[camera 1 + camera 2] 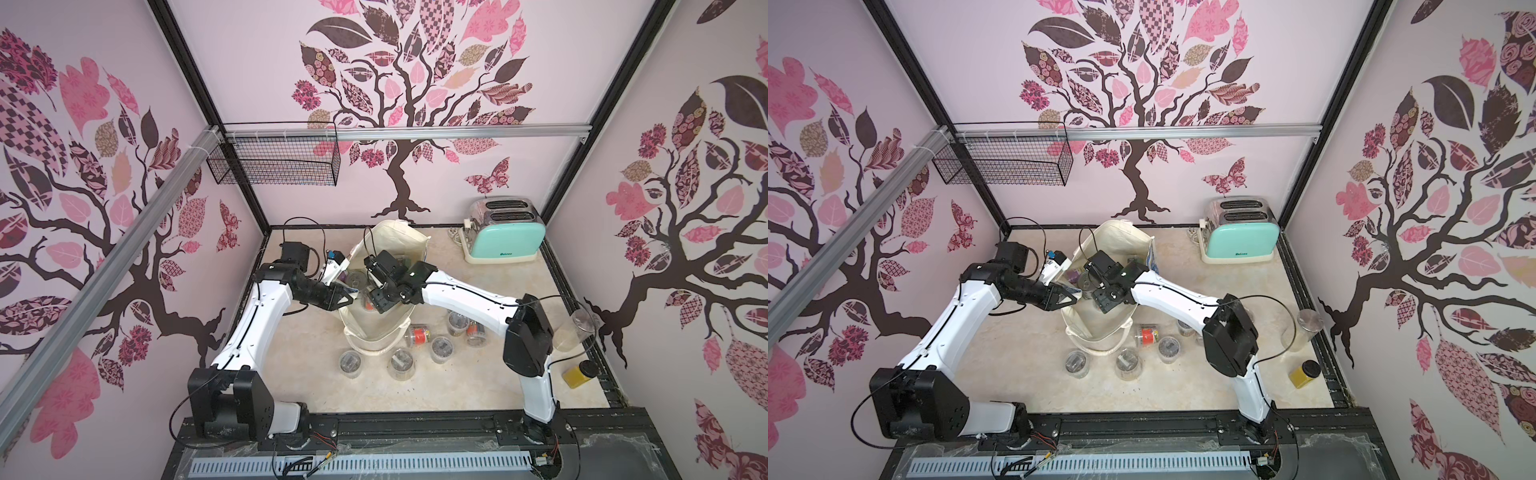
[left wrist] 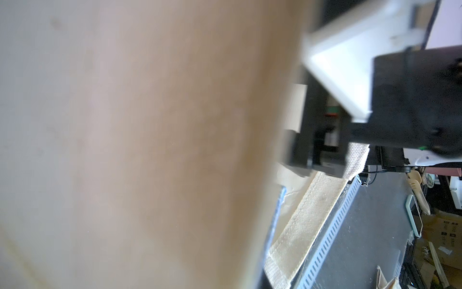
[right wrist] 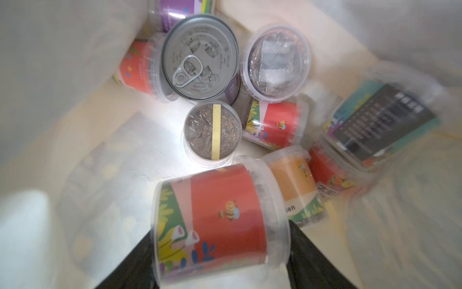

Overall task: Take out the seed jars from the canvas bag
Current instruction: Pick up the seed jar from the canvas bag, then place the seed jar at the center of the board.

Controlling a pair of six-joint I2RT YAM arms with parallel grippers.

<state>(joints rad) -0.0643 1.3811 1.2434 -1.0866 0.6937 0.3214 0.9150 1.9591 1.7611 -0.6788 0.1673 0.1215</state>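
Note:
The cream canvas bag (image 1: 401, 237) (image 1: 1121, 239) stands open mid-table. My left gripper (image 1: 348, 296) (image 1: 1073, 297) is shut on its near-left rim; in the left wrist view blurred canvas (image 2: 150, 137) hides the fingers. My right gripper (image 3: 222, 246) reaches down inside the bag, with its black fingers (image 3: 308, 252) closed on the two ends of a red seed jar (image 3: 220, 220) lying on its side. More seed jars (image 3: 275, 123) lie on the bag's floor. Several seed jars (image 1: 417, 335) (image 1: 1127, 362) sit on the table in front of the bag.
A pull-tab tin can (image 3: 200, 57) lies among the jars in the bag. A mint toaster (image 1: 505, 240) stands at the back right. A tall clear jar (image 1: 578, 328) and a yellow black-lidded jar (image 1: 579, 374) stand by the right wall. A black wire basket (image 1: 274, 160) hangs high on the back-left rail.

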